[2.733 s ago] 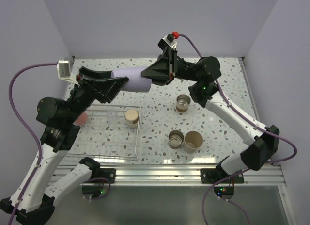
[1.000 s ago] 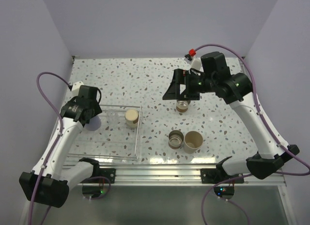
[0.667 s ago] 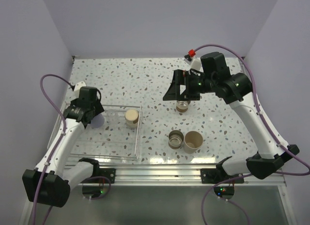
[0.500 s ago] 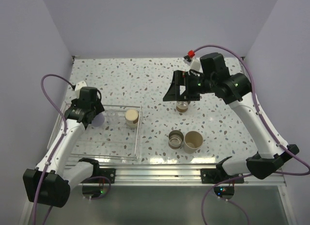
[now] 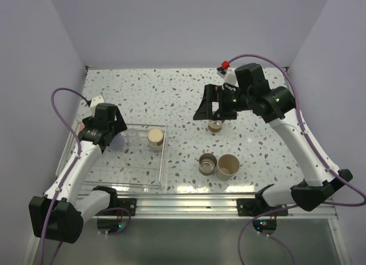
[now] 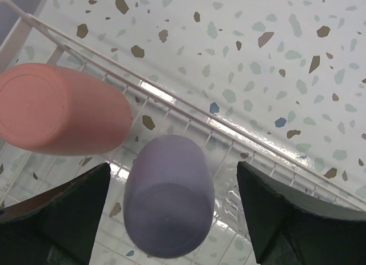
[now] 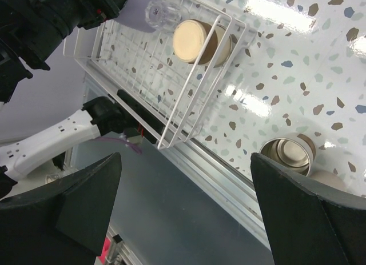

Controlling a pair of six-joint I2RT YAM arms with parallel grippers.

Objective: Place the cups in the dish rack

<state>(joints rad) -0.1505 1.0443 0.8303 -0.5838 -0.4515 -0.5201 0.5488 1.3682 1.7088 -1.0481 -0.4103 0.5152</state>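
While the left arm's fingers (image 6: 60,211) stand spread on either side of the lavender cup (image 6: 168,203), there is a visible gap on each side and they do not touch it. That cup sits on the wire grid of the dish rack (image 5: 163,169), in its far left part, with its closed end turned toward the wrist camera. Just beside it, further to the left, the coral red cup (image 6: 57,113) also shows its closed end.

From above, the left gripper (image 5: 106,131) hangs over that corner of the rack and covers most of the coral cup, so only a sliver of it and part of the lavender one peek out at its edges. A clear cup (image 7: 158,12) stands near the middle of the rack's far side, and a cream-beige cup (image 5: 155,138) stands by the right wall.

Three cups are out on the speckled counter (image 5: 160,93). One metallic cup (image 5: 215,125) is right of the rack, another metallic cup (image 5: 207,163) is nearer the arm bases, and a tan cup (image 5: 227,167) touches it.

Above the farther metallic cup, the right gripper (image 5: 214,107) hovers with its fingers (image 7: 74,202) wide apart and nothing between them.
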